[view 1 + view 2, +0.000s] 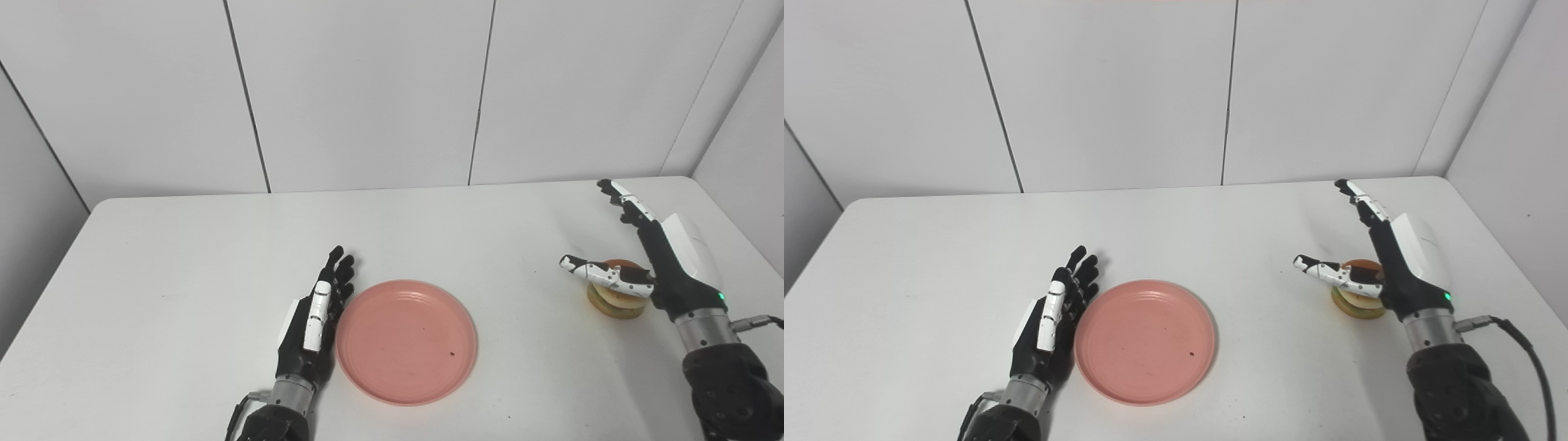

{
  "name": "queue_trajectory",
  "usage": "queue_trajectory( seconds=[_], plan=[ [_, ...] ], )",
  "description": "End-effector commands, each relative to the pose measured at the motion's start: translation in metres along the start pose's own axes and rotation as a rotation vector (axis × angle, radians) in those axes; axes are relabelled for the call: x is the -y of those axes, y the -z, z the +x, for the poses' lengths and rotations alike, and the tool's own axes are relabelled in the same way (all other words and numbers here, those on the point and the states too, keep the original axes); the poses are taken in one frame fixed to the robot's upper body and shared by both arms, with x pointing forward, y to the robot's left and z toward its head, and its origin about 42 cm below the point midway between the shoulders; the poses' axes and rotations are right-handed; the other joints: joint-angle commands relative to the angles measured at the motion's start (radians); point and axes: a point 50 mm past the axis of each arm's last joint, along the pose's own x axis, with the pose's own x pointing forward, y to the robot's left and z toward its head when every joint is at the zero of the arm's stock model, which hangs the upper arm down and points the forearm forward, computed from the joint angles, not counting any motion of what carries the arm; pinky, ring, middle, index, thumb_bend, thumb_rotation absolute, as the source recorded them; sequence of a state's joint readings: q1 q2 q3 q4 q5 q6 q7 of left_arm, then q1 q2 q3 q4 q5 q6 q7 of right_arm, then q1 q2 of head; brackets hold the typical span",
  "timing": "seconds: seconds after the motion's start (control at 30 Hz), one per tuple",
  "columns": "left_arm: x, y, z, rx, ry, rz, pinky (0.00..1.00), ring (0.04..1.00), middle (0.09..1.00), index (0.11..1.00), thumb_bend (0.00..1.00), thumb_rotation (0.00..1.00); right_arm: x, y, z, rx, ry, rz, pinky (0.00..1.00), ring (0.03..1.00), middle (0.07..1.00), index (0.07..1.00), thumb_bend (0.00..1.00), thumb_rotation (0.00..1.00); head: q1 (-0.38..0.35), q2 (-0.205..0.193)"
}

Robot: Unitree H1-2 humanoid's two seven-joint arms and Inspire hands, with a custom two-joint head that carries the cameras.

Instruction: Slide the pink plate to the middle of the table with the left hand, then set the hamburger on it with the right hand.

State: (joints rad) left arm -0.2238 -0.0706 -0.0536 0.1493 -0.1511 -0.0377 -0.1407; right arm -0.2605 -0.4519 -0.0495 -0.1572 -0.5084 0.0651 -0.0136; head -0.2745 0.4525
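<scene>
Tabletop (184,257): hamburger (614,298) beneath right hand (664,263).

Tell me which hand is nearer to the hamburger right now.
Right. The right hand is open right at the hamburger, thumb across its top. The left hand rests on its edge beside the pink plate, far off.

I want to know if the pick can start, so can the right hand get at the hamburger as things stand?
Probably yes. The right hand is open right beside the hamburger, its thumb already reaching over the bun, and nothing stands between them. The pink plate and left hand lie well off to the side.
</scene>
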Motion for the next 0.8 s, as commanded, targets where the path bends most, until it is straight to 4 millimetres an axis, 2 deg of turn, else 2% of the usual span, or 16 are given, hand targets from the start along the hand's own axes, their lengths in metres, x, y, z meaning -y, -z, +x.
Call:
queue_trajectory(
  seconds=[0.0,0.13,0.3,0.6,0.77],
  plan=[
    [-0.020,0.032,-0.029,-0.121,-0.040,0.005,1.00,0.998,0.982,0.975,0.50,1.00,0.019,-0.009,0.007,0.062,0.050,-0.051,0.76,0.836,0.855,0.859,0.72,0.57,-0.001,0.005],
    [-0.024,0.032,-0.029,-0.133,-0.040,0.000,1.00,1.000,0.980,0.970,0.53,1.00,0.023,-0.009,0.009,0.050,0.038,-0.063,0.76,0.840,0.858,0.856,0.74,0.56,-0.013,0.006],
    [-0.030,0.030,-0.028,-0.116,-0.036,0.005,1.00,0.997,0.980,0.971,0.51,1.00,0.028,-0.011,0.013,0.018,0.000,-0.133,0.75,0.831,0.850,0.850,0.78,0.56,-0.027,0.008],
    [-0.030,0.030,-0.028,-0.128,-0.023,0.009,1.00,1.000,0.989,0.981,0.53,1.00,0.035,-0.005,0.017,-0.031,-0.072,-0.180,0.74,0.805,0.825,0.837,0.84,0.53,-0.050,0.004],
    [-0.030,0.030,-0.028,-0.122,-0.014,0.010,1.00,1.000,0.986,0.977,0.50,1.00,0.034,0.004,0.019,-0.075,-0.115,-0.201,0.74,0.808,0.830,0.843,0.90,0.58,-0.058,0.006]
  ],
)
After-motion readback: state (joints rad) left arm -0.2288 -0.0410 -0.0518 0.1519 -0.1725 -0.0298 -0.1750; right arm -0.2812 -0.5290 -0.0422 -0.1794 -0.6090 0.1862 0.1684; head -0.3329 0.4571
